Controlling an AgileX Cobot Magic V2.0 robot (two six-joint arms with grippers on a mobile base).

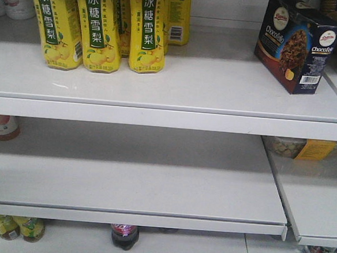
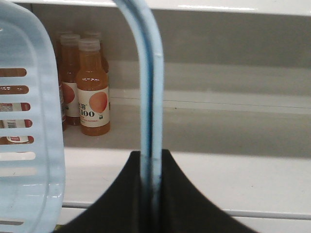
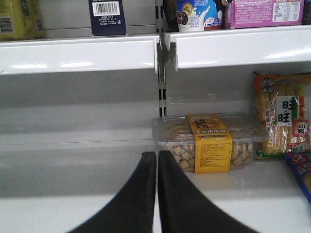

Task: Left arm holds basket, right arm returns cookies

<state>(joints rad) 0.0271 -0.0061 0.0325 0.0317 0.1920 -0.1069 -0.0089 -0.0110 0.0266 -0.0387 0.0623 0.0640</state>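
Left gripper (image 2: 150, 187) clamped on the basket handle (image 2: 146, 87); right gripper (image 3: 157, 167) fingers pressed together, holding nothing

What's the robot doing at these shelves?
It's putting shopping back. The left gripper is shut on the handle of a light blue basket. The cookies already stand on the top shelf, right of the yellow drink cartons. The right gripper is shut and empty, down by the lower shelf.
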